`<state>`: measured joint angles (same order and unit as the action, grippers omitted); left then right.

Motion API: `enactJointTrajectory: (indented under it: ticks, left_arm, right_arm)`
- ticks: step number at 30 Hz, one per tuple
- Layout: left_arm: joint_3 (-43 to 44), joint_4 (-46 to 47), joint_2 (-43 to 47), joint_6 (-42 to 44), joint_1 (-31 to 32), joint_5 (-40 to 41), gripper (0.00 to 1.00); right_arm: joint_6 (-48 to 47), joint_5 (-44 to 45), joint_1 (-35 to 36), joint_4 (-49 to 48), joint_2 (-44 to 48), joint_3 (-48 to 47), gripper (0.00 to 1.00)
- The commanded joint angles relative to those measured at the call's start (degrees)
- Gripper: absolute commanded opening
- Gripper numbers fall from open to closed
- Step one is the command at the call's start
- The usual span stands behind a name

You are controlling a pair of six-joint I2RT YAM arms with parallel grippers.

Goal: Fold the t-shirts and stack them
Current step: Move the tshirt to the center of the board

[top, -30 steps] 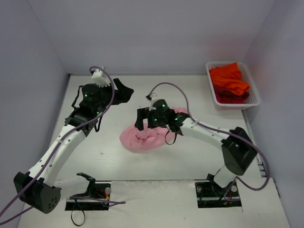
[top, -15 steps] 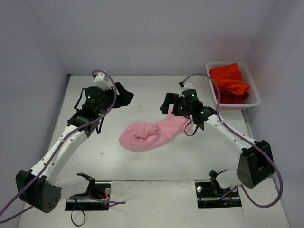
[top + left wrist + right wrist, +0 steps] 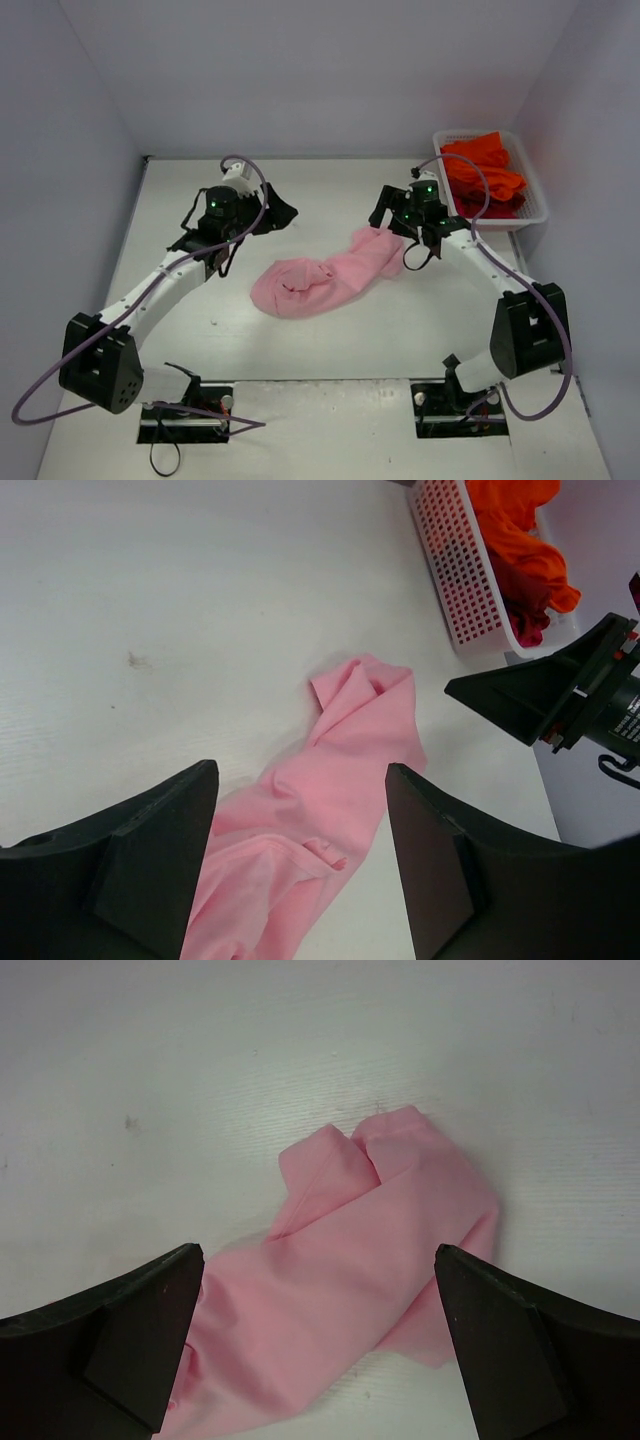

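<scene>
Right wrist view: your right gripper [image 3: 315,1260] shows jaws spread wide with nothing between them. It hangs above the right-hand end of the pink t-shirt [image 3: 375,1230], where two small flaps overlap.

Left wrist view: the left gripper [image 3: 300,780] is also parted and empty, over the shirt's other half.

Shirt state: it lies as a long, twisted strip across the middle of the table [image 3: 330,185], bunched at its left end, neither spread nor folded. The orange-red t-shirts [image 3: 485,170] sit heaped in the white basket [image 3: 500,222] at the far right corner.

Risks:
- If you pinch at the overlapped flaps, you likely take two layers and the twist carries into the fold.
- If both claws pull apart unevenly, the bunched end probably drags instead of opening.
- The right arm works just beside the basket, so an outward swing could knock its near wall.

Room: there is bare table left of the shirt and toward you. Walls close the left, far and right edges.
</scene>
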<state>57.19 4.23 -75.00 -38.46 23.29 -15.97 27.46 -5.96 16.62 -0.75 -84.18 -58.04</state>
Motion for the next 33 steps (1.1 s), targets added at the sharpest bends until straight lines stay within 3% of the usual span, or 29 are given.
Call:
enactJointTrajectory:
  ticks: [1, 17, 33]
  left_arm:
    - [-0.67, 9.3, -0.76, -3.55, 1.05, -4.07, 0.63]
    - [-3.31, 13.61, -5.5, -6.8, 12.65, -0.3, 0.62]
    - [-6.3, 13.96, -5.59, -8.48, 14.15, 3.4, 0.61]
  right_arm:
    - [0.84, 0.68, 0.17, -1.09, -1.33, -3.39, 0.97]
    - [0.49, 0.95, -1.15, -3.02, -10.21, -7.0, 0.92]
    - [0.57, -3.18, -0.37, -5.66, -19.88, -11.57, 0.86]
